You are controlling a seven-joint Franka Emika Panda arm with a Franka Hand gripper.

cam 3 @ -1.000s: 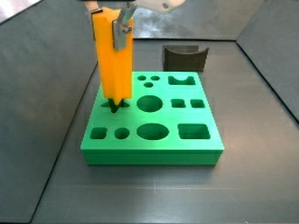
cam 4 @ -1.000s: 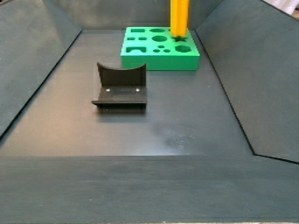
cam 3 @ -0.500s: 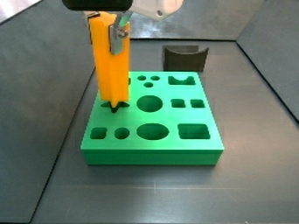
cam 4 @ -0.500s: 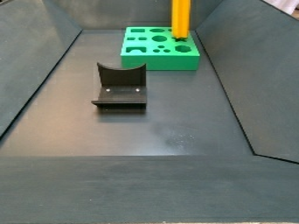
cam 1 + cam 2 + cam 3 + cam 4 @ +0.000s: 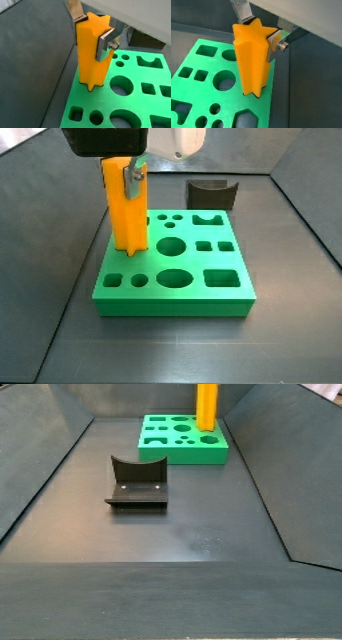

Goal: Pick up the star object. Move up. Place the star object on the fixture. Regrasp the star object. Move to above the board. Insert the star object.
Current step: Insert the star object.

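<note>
In a side view the near part of the dark floor (image 5: 187, 534) lies bare, walled by dark panels on the left and right. Farther in stands the fixture (image 5: 136, 482), a dark block with a curved notch in its upright part, resting on the floor well apart from everything else. In a side view it appears as a small dark block (image 5: 211, 194) beyond the far edge of the board.

Farther still lies the board (image 5: 178, 450), a bright green slab flat on the floor. In a side view (image 5: 187, 293) its top shows recessed holes: circles, squares, an oval and a notched shape. In both wrist views the same green surface (image 5: 143, 107) (image 5: 198, 107) fills the ground beneath the arm.

The star object (image 5: 126, 213) stands upright at the left side of the board, its lower end sunk into a hole in the board there. In a side view it rises as an orange-yellow bar (image 5: 207, 404) from the far right part of the board and runs out of the top of the picture. Both wrist views show its ridged sides, (image 5: 93, 55) and (image 5: 252, 62), with the lower tip at the board's surface.

The gripper (image 5: 122, 173) is above the board at the bar's upper end, clamped on the star object; a silver finger (image 5: 107, 44) presses flat against one face, and another (image 5: 273, 46) lies against its side.
</note>
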